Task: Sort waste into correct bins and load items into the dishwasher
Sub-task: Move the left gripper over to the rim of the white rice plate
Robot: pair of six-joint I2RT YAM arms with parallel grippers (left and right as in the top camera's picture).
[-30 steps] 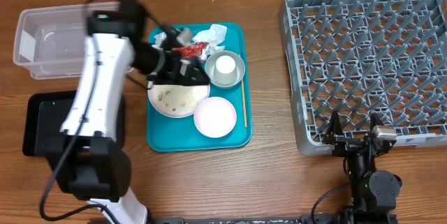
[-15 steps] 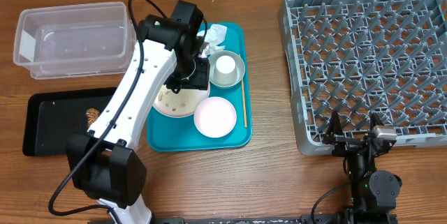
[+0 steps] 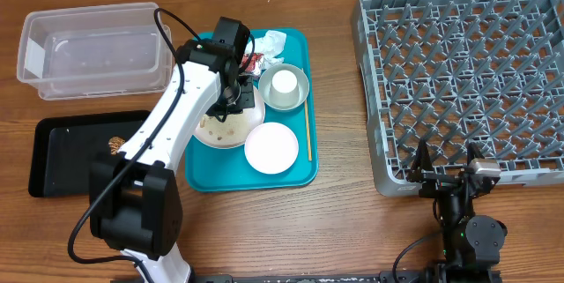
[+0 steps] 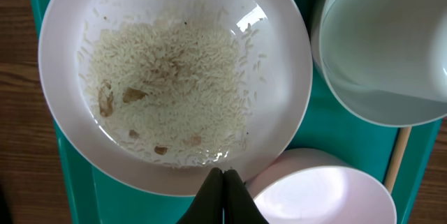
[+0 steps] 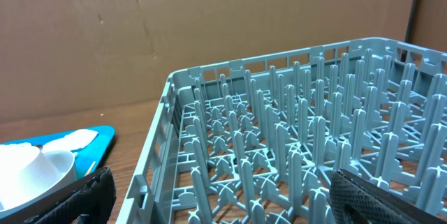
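Observation:
My left gripper (image 3: 240, 98) hangs over the big white plate (image 3: 216, 133) on the teal tray, and it is shut. In the left wrist view its black fingertips (image 4: 225, 181) are pressed together with nothing between them, at the rim of the plate (image 4: 174, 77), which is scattered with rice crumbs (image 4: 181, 63). The pinkish dish (image 3: 270, 148) (image 4: 321, 192) lies beside it. The grey-rimmed bowl (image 3: 300, 98) holds the white cup (image 3: 284, 83). White napkins (image 3: 269, 45) and a red wrapper (image 3: 251, 61) lie at the tray's back. My right gripper (image 3: 445, 164) (image 5: 237, 203) stands open by the dish rack (image 3: 463, 80) (image 5: 293, 154).
The clear tub (image 3: 92, 49) stands at back left. In front of it the black tray (image 3: 62, 155) holds a brown lump (image 3: 115, 145). A thin wooden stick (image 3: 307, 133) lies along the right side of the teal tray (image 3: 203, 177).
The left arm has turned and come down over the plate, and its jaws have gone from open to shut. The right arm has not moved.

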